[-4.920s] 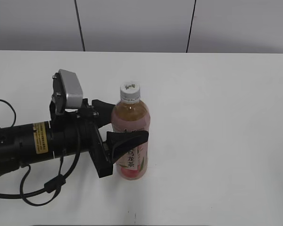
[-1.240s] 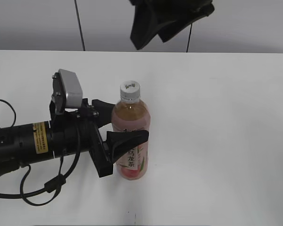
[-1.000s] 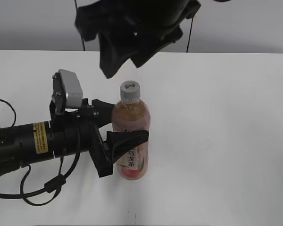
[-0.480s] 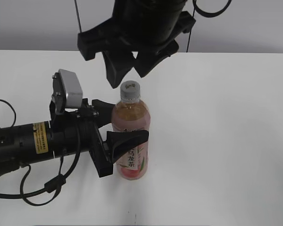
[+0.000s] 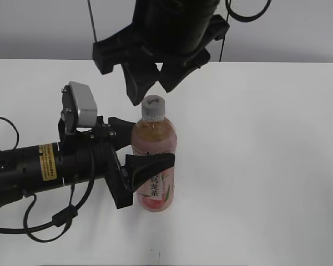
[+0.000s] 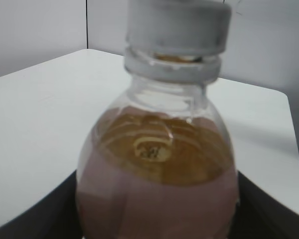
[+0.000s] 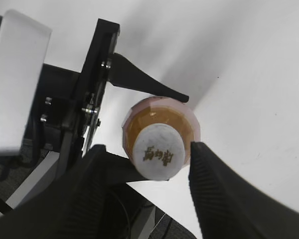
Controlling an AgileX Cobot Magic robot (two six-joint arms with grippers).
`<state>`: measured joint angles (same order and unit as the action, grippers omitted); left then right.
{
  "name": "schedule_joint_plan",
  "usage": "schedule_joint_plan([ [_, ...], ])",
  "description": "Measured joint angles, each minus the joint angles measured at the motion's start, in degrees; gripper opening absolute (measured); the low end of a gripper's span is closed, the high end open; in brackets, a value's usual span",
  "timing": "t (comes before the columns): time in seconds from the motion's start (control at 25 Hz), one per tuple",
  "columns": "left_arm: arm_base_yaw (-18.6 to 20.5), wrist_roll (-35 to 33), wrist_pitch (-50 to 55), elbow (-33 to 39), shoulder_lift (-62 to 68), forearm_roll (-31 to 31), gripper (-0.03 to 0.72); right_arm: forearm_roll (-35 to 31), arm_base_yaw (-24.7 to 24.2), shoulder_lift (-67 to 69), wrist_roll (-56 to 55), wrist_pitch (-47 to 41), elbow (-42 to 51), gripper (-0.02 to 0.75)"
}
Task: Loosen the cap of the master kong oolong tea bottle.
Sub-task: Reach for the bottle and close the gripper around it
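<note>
**Bottle braced, cap not yet gripped**

The slim clear plastic master kong oolong tea bottle [image 5: 154, 160], filled with amber-pink tea and wrapped low down in a pink label with black characters on a white strip, stands upright on the plain white matte table [image 5: 266, 166], a little left of centre in the exterior view. The black left gripper [image 5: 141, 147], reaching in from the lower left of that frame, is clamped on the bottle's body, one finger behind it and one across the front over the label. That holding step looks done.

The twisting step has not begun. The black right gripper [image 5: 151, 91] hangs from the top of the exterior view with its jaws spread wide, just above the small round white plastic cap [image 5: 154, 106]. In the right wrist view the cap [image 7: 159, 151] sits at frame centre between the two broad, finely ribbed fingers [image 7: 229, 199], with a visible gap on either side, so nothing pinches it. Judging by this, what is left is to lower, close on the cap and turn it.

The cap has a dark logo on its flat top; its sides and collar ring are blurred in the left wrist view [image 6: 177, 30]. The bottle's shoulder there is smooth, rounded and glossy, with tea up to the neck.
</note>
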<state>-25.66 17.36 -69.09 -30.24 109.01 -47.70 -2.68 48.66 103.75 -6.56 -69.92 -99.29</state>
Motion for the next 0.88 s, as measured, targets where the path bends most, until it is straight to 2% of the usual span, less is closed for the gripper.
schedule_joint_plan([
  [0.88,0.0,0.0,0.0,0.0,0.0,0.0,0.462,0.8,0.0,0.6,0.0,0.0,1.9,0.403],
])
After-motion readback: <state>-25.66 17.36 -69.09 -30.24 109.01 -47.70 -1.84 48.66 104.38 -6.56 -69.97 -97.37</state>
